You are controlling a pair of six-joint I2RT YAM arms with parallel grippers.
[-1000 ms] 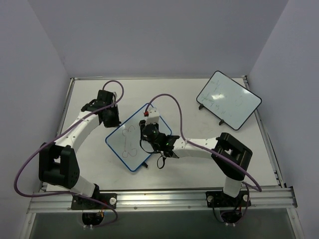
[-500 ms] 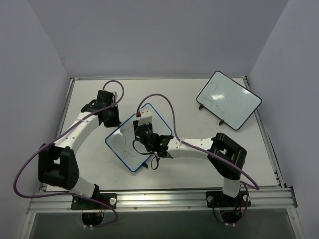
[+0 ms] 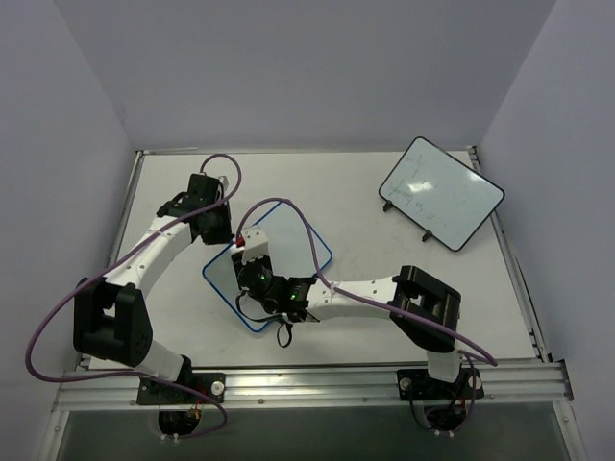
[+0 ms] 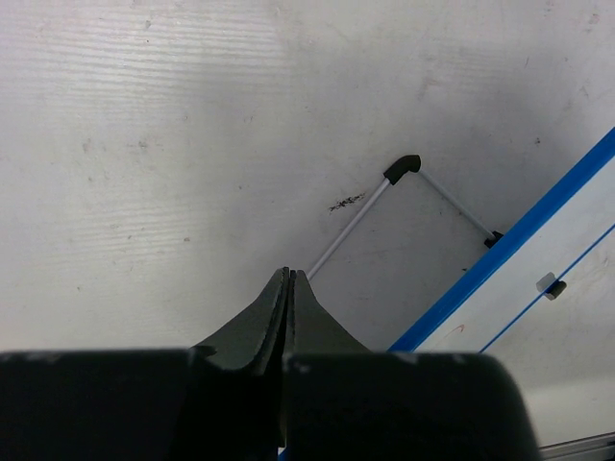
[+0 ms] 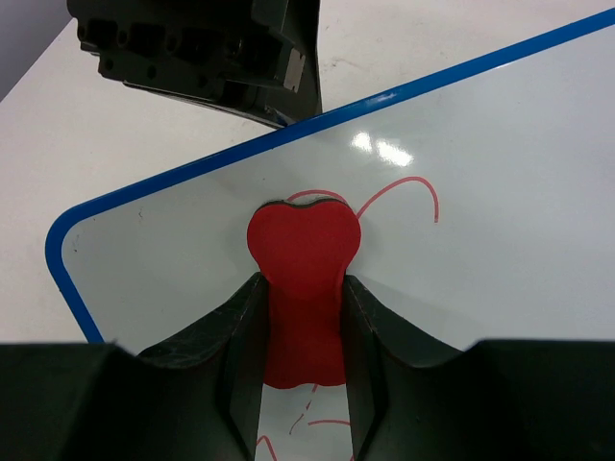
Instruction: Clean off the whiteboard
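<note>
The whiteboard [image 3: 300,242] with a blue frame lies on the table's middle, and the right arm covers its lower part. My right gripper [image 3: 242,246] is shut on a red eraser [image 3: 238,237] at the board's left corner. In the right wrist view the eraser [image 5: 303,259] lies flat on the whiteboard [image 5: 500,192], held between the fingers of that gripper [image 5: 303,288]. Red lines [image 5: 415,187] show beside and below it. My left gripper [image 3: 213,229] is shut and empty just off the board's upper-left edge. In the left wrist view that gripper [image 4: 289,276] hangs over bare table near the frame [image 4: 519,240] and a black foot [image 4: 408,165].
A black-framed whiteboard [image 3: 440,192] with faint marks stands at the back right. The left gripper's body [image 5: 211,48] sits close to the board's edge, right ahead of the eraser. Walls close the table's left, back and right sides.
My right gripper has slid the eraser leftward across the board, from its upper middle to its left corner. The left arm has not moved.
</note>
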